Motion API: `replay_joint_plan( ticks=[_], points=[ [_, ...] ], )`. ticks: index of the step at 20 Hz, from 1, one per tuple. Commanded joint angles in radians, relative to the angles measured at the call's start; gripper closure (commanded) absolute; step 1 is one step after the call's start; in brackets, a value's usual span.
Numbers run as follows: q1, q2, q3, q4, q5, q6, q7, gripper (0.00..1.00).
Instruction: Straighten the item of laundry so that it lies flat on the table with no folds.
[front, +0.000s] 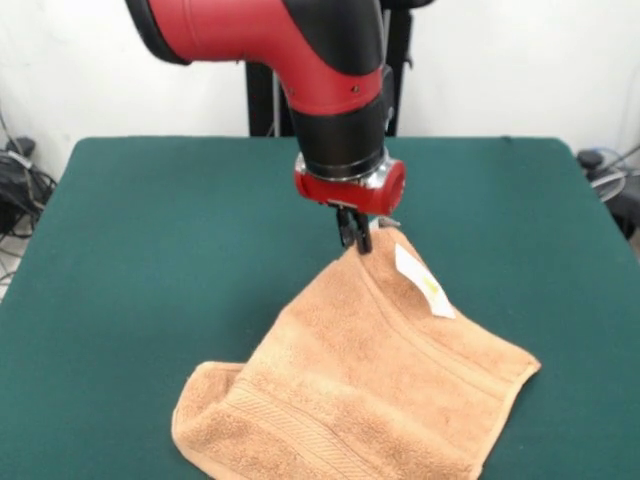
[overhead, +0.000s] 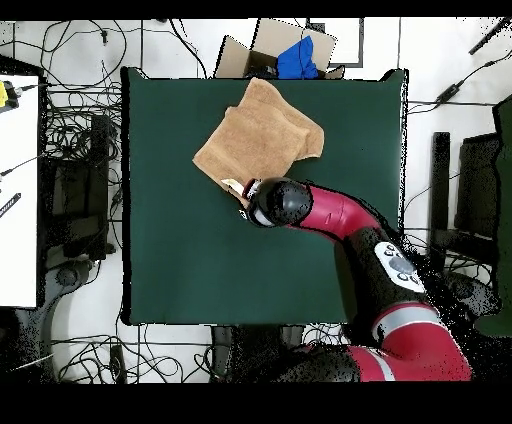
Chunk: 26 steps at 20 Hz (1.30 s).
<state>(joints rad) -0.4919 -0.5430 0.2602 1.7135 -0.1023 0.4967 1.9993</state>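
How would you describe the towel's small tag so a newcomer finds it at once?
Start at the green table, then the peach towel lying on it. At its corner nearest the gripper sits a small white tag, the only white patch on the cloth.

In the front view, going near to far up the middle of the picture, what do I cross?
Towel → white tag → pincer at the towel's far corner → bare green table → robot pedestal.

- Light was bright, even and diffuse.
- A faint soft shadow lay on the table at the towel's 10 o'clock edge.
- No glare showed.
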Motion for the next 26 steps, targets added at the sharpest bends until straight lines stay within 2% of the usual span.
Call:
replay_joint_plan(
  ticks=[1, 14, 26],
  points=[
    [0.016, -0.042, -0.028, 0.128, -0.023, -0.036, 0.105, 1.0],
    [0.035, -0.076, -0.05, 0.174, -0.012, -0.029, 0.129, 1.0],
    [0.088, -0.14, -0.074, 0.231, 0.055, 0.035, 0.193, 1.0]
  ],
)
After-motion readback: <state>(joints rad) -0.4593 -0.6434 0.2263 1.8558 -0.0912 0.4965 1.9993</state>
